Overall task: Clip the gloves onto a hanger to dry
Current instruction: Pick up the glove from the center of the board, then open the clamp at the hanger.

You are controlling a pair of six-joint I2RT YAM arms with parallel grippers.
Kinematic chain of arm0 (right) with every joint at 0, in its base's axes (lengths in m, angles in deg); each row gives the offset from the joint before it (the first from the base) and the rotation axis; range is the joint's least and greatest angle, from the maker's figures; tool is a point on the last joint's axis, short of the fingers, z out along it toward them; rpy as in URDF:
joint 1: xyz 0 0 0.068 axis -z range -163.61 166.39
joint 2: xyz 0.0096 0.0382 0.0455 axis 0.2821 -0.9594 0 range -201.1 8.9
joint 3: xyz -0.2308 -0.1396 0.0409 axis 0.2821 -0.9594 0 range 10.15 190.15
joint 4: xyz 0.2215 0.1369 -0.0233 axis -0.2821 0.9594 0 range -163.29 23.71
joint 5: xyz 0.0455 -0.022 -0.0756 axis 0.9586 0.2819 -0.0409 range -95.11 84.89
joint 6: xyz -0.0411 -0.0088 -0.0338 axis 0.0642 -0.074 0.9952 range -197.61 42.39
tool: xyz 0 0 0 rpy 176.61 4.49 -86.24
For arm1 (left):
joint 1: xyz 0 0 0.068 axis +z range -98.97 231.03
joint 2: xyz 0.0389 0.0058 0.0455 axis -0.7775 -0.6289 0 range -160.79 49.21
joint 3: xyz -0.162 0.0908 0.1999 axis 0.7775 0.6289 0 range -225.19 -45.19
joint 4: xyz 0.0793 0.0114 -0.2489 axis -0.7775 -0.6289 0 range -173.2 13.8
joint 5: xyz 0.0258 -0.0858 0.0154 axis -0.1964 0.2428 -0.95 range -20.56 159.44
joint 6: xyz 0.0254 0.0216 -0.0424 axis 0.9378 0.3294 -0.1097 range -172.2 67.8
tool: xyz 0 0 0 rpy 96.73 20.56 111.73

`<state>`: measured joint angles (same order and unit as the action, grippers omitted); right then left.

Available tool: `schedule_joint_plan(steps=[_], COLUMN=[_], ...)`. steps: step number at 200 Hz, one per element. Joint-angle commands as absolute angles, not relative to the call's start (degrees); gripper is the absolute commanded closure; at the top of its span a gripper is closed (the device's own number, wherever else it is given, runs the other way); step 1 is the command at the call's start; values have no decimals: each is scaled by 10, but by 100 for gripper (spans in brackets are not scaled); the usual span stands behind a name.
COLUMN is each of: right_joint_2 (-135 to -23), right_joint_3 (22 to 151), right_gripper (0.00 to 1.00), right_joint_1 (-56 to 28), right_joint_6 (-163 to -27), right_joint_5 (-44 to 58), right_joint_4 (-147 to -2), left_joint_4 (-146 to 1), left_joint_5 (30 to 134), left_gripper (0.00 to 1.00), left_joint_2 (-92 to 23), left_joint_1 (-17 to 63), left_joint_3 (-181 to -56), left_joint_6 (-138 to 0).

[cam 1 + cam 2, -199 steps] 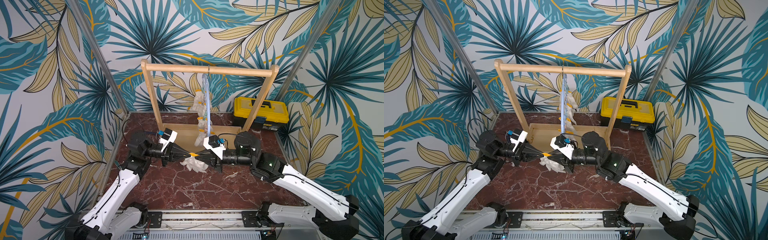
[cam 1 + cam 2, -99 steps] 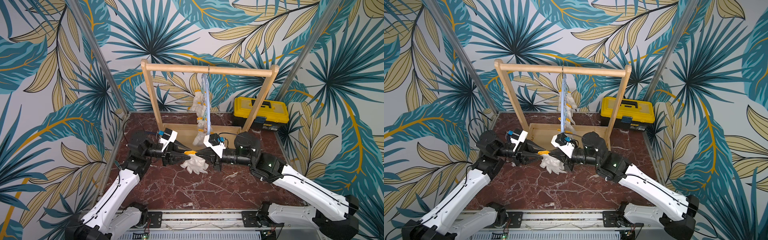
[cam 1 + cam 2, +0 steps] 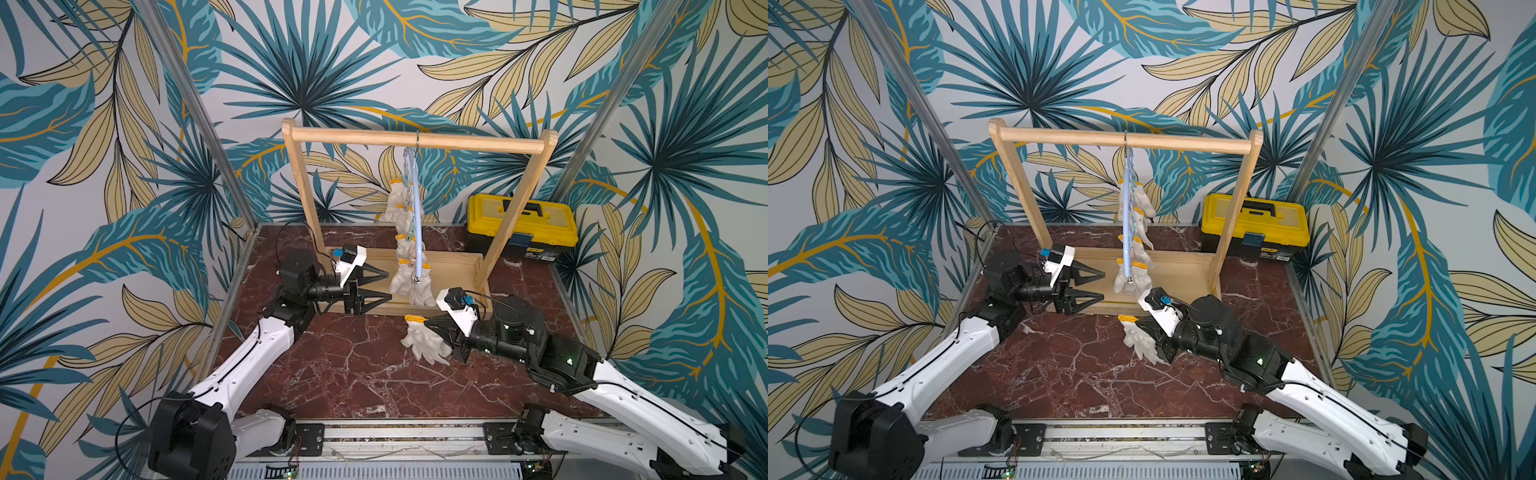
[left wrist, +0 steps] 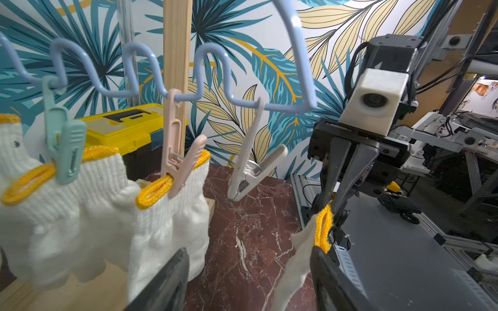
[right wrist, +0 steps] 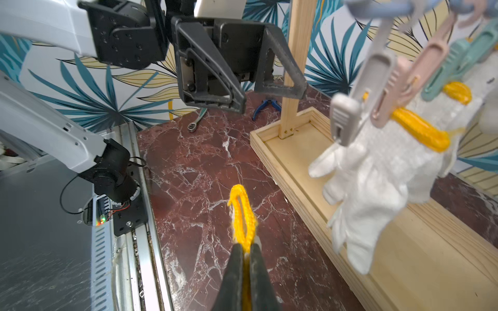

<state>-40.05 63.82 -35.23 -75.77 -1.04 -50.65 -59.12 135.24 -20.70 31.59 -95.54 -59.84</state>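
Observation:
My right gripper (image 3: 423, 322) (image 5: 244, 246) is shut on the yellow cuff (image 5: 242, 212) of a white glove (image 3: 424, 345) (image 3: 1139, 343), which dangles from it over the marble table. My left gripper (image 3: 389, 286) (image 4: 248, 251) stands open and empty to the left of that glove, its fingers apart from the cuff. The pale-blue hanger (image 3: 417, 224) (image 4: 285, 109) hangs by its hook from the wooden rail. Several gloves (image 3: 401, 249) (image 4: 167, 212) are clipped to it. A grey clip (image 4: 250, 167) (image 5: 347, 118) at its near end holds nothing.
The wooden rack (image 3: 415, 141) stands on a shallow wooden tray (image 5: 296, 172) at the back. A yellow-and-black toolbox (image 3: 521, 224) sits at the back right. A wrench (image 5: 196, 121) and blue-handled pliers (image 5: 262, 106) lie behind the left arm.
My left gripper has opened, let go of the glove's cuff and moved back toward the rack. The right gripper, still shut on the cuff, has carried the glove to the right and nearer the front.

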Motion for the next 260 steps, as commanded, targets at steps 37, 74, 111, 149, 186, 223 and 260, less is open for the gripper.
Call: schedule_joint_plan(steps=[37, 74, 111, 149, 186, 223, 260], right_joint_2=[-385, -400, -421, -441, -447, -444, -439], right_joint_3=[560, 576, 595, 603, 603, 602, 596], right_gripper=[100, 100, 100, 100, 100, 100, 100], right_joint_1=[-270, -248, -238, -235, -235, -233, -231], right_joint_6=[-799, -784, -769, -765, -766, -766, -769], right_joint_5=[30, 74, 102, 114, 118, 115, 110], right_joint_4=[-541, -532, -537, -555, -565, -567, -568], left_joint_4=[-586, -586, -622, -634, -660, -682, -683], left_joint_5=[1264, 1224, 1196, 1208, 1200, 1188, 1164], left_gripper=[24, 24, 24, 26, 27, 31, 36], left_joint_2=[-218, -215, -228, -233, -234, -236, -241], left_joint_1=[261, 237, 217, 201, 189, 179, 170], left_joint_3=[-1012, -1024, -1050, -1067, -1081, -1089, -1097], left_joint_6=[-511, -481, -456, -454, -441, -431, -431])
